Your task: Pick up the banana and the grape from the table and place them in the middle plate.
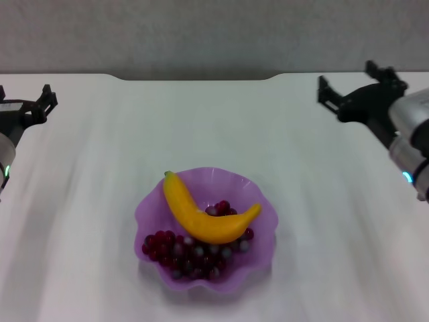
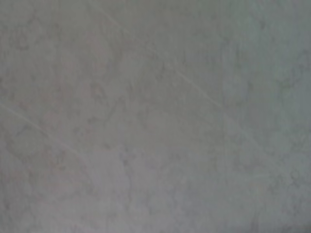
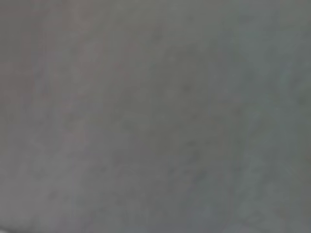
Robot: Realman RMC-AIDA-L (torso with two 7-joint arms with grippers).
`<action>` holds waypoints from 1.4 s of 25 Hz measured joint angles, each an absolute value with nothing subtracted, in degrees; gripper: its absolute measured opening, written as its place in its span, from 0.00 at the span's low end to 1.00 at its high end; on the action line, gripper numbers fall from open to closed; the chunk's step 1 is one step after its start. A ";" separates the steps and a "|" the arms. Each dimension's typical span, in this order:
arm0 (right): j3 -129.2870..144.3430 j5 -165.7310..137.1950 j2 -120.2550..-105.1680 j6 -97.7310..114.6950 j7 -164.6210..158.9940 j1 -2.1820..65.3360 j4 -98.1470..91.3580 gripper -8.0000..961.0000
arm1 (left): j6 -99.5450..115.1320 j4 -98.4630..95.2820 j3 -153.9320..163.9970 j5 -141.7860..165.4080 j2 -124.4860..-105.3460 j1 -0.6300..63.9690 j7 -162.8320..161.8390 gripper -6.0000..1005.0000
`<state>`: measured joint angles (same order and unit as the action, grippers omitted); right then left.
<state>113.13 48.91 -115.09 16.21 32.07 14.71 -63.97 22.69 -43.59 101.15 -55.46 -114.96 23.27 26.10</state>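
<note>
In the head view the yellow banana [image 1: 201, 218] lies in the translucent purple middle plate [image 1: 258, 194], resting on top of the dark red grape bunch [image 1: 191, 253], which also lies in the plate. The plate stands on the white table [image 1: 214, 121] near its front middle. My left gripper [image 1: 23, 95] is at the far left edge, open and empty, well away from the plate. My right gripper [image 1: 348, 79] is at the far right back, open and empty, also far from the plate. Both wrist views show only the grey wall.
The table's back edge [image 1: 201, 77] meets a grey wall. Bare tabletop lies all around the plate and between it and both grippers.
</note>
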 joint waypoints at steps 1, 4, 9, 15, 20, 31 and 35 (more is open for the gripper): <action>113.34 48.92 -115.09 18.69 31.14 14.57 -62.89 0.93 | 22.85 -43.57 101.15 -55.46 -114.99 23.27 26.10 0.89; 113.69 48.62 -115.05 24.52 25.68 14.83 -59.24 0.93 | 23.17 -43.03 100.97 -55.46 -115.35 23.53 26.10 0.89; 113.70 47.33 -114.97 33.48 16.41 16.47 -51.83 0.93 | 23.20 -42.84 100.74 -55.44 -115.33 24.44 26.12 0.89; 113.24 45.82 -114.90 41.75 9.77 18.48 -43.83 0.93 | 23.29 -42.80 100.73 -51.02 -115.48 24.33 26.24 0.89; 112.71 46.17 -114.90 42.68 6.13 21.12 -38.73 0.93 | 25.32 -41.90 101.23 -48.90 -115.97 24.25 26.11 0.89; 113.09 45.89 -115.12 45.14 2.73 22.90 -35.23 0.93 | 27.51 -31.91 102.89 -43.14 -113.58 29.66 6.40 0.89; 113.11 45.90 -115.14 45.17 2.71 22.90 -35.21 0.93 | 28.07 -28.88 102.91 -31.87 -111.87 31.07 -7.71 0.89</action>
